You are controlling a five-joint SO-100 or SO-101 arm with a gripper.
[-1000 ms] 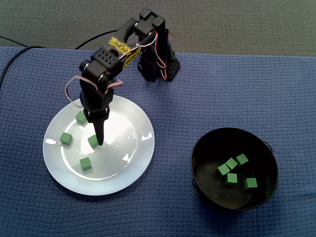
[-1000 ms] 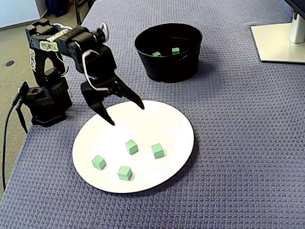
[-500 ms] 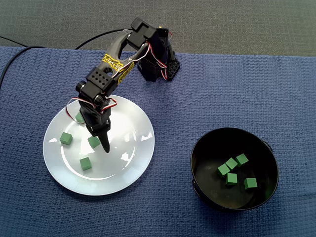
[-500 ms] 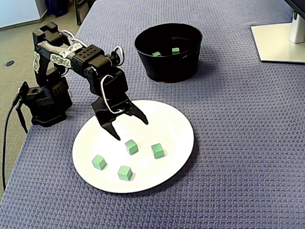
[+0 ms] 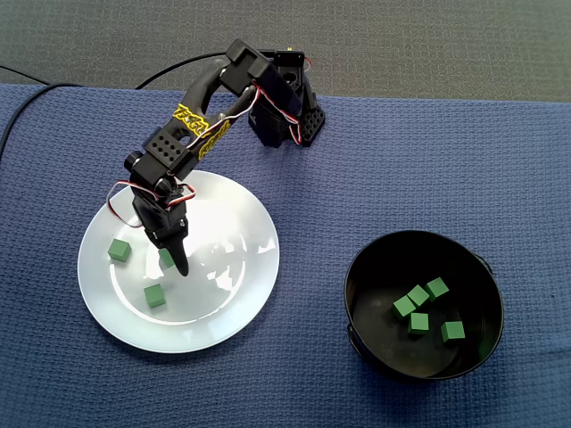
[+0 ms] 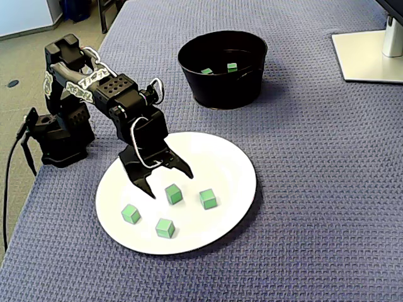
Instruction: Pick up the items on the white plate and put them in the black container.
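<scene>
While arm (image 6: 96, 87) stoops, pincer (image 6: 169, 182) agape over plate (image 6: 234, 168)

No writing could be made out anywhere. In a fixed view a yellow band (image 5: 198, 122) on the arm (image 5: 165, 152) carried dark lettering too small to read. In a fixed view a pale band (image 6: 85, 80) on that arm bore marks just as illegible
</scene>
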